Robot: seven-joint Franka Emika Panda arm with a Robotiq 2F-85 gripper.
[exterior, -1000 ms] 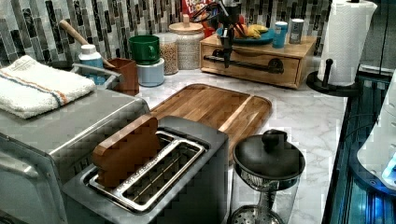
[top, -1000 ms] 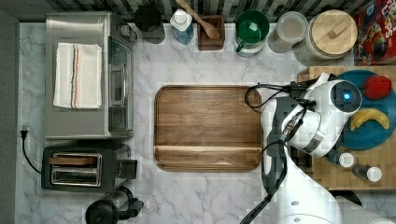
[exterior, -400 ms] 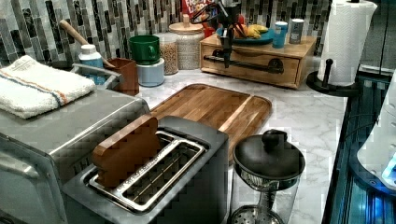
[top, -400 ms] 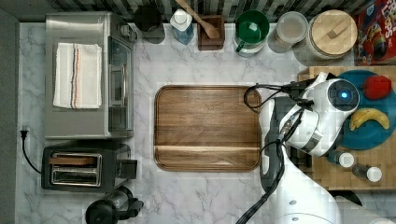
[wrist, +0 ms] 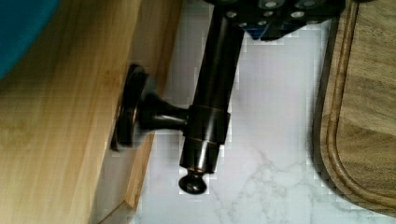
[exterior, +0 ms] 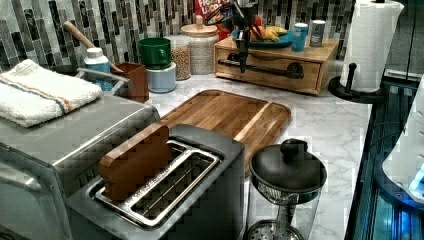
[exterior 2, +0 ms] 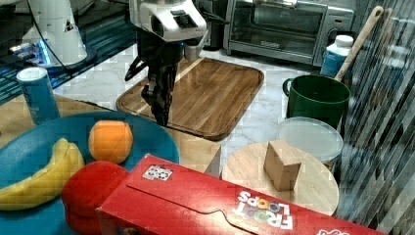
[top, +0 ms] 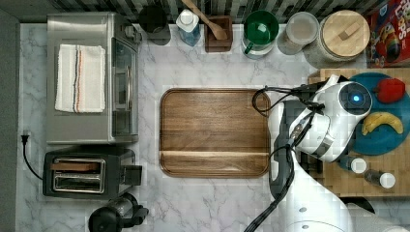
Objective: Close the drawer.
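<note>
**A:** What is the gripper doing?

**B:** It sits on the dark bar handle, at the top of the wrist view. The bar runs up under it, so I cannot tell whether it is clamped on the bar or only resting against it.

**A:** And the drawer?

**B:** It is upper centre-right in the left view, under the block that carries the blue plate. The front looks nearly flush.

**A:** What are the risks?

**B:** The contact is towards one end of the bar, so I think a push there could skew the drawer and jam it. The bar is round, so the gripper could slide off it. A hard shove might shift the whole wooden unit on the marble counter and rattle what stands on top.

**A:** What is hard to make out?

**B:** I can't judge the remaining gap. The arm covers the drawer in the top view, and its inside is hidden.
</note>
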